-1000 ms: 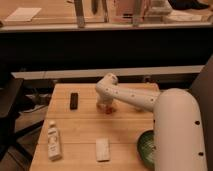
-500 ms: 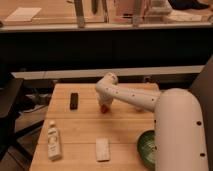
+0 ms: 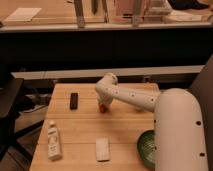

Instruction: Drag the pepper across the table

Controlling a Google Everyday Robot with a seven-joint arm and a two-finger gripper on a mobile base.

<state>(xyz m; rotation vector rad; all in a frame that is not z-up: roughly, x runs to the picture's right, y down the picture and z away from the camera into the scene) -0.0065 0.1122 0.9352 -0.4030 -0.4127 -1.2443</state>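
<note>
Clenching the gripper [image 3: 104,103] onto the pepper [image 3: 102,108], having just closed from a wider stance; pinning it low against the table [image 3: 125,127], upper middle, right of the black bar [image 3: 74,100]. Probably grasp secured, dragging coming next.

The arm [image 3: 131,97] reaches forward, wrist [image 3: 107,84] bent down, jaws closed.

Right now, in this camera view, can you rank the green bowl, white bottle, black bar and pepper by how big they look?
1. green bowl, partly hidden by the arm
2. white bottle, nearly as big
3. black bar, farther away
4. pepper, partly hidden in the shut claw near the middle of the table
</note>
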